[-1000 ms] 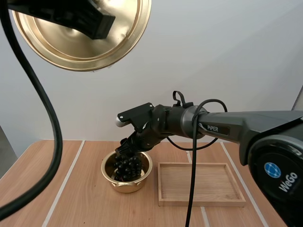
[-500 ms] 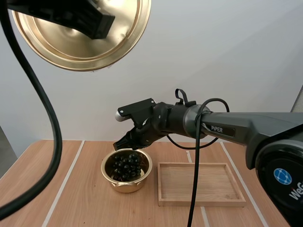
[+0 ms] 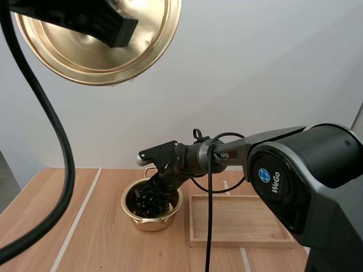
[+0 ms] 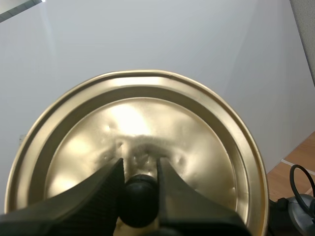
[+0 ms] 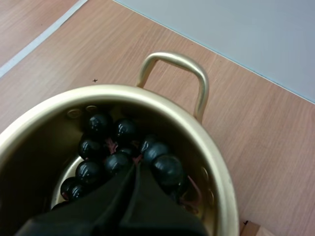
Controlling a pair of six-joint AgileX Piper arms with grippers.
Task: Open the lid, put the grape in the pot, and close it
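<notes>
– Fingers (image 4: 106,183) on your left gripper (image 4: 139,169)?
– Clamped on the knob (image 4: 139,201) of the lid (image 4: 197,123), held high above the table (image 3: 85,238).
– And your right gripper (image 5: 136,172)?
– Its 2 fingers are pressed together, tips down among the grapes (image 5: 118,162), which lie inside the pot (image 5: 219,167) beside the tray (image 3: 238,221).

Pot (image 3: 148,222) and lid (image 3: 85,54): shiny brass-gold. Lid knob (image 4: 139,199): black. Grapes (image 5: 118,160): glossy near-black, with reddish stem bits between them. Left tool (image 4: 139,168) and right tool (image 5: 136,170): matte black, ribbed pattern on the left one's inner faces. Tray (image 3: 241,221): pale plain wood. Bench (image 3: 108,243): warmer brown wood grain with thin white stripes (image 3: 75,224).
</notes>
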